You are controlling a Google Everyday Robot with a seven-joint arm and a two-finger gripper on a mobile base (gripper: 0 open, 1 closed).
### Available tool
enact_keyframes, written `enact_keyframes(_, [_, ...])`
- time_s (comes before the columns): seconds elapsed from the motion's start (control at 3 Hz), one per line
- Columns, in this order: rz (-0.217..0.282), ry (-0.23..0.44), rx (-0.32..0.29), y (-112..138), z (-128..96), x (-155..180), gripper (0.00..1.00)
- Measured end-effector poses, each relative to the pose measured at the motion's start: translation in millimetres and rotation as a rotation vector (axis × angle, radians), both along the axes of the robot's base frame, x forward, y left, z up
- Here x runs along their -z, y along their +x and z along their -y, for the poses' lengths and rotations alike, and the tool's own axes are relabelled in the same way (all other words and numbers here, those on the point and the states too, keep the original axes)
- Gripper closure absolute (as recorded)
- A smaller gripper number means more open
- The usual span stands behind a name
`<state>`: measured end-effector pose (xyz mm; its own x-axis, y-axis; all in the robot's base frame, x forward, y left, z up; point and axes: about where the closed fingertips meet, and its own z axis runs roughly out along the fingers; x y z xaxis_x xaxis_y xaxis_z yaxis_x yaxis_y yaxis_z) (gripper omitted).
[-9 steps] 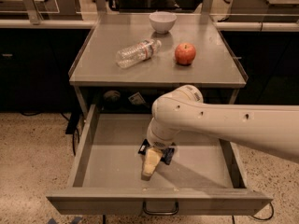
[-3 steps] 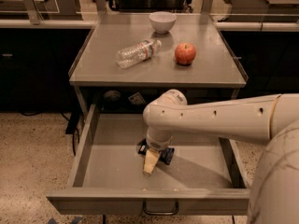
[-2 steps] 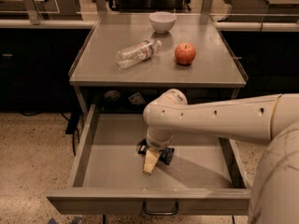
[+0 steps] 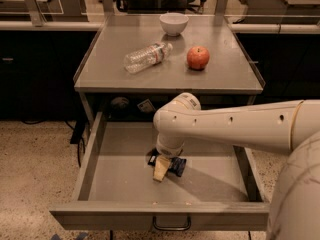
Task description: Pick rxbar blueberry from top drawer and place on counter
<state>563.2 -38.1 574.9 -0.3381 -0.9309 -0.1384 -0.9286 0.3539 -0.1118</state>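
Reaching down into top drawer, gripper at rxbar blueberry.

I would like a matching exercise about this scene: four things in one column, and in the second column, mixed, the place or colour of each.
1 bowl
2 bottle
3 apple
4 gripper

a lying on its side on the counter
b down inside the open top drawer
c red, right of the bottle
d white, at the far edge of the counter

Pairs: 1-d, 2-a, 3-c, 4-b.
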Motion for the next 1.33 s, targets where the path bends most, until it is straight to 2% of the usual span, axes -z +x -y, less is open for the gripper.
enact_keyframes(0.33, [0.000, 0.000, 0.000, 0.0, 0.0, -17.8, 1.00])
enact_keyframes(1.0, [0.000, 0.000, 0.000, 0.0, 0.0, -19.3, 1.00])
enact_keyframes(1.33, [0.011, 0.059, -0.033, 5.5, -6.1, -42.4, 1.00])
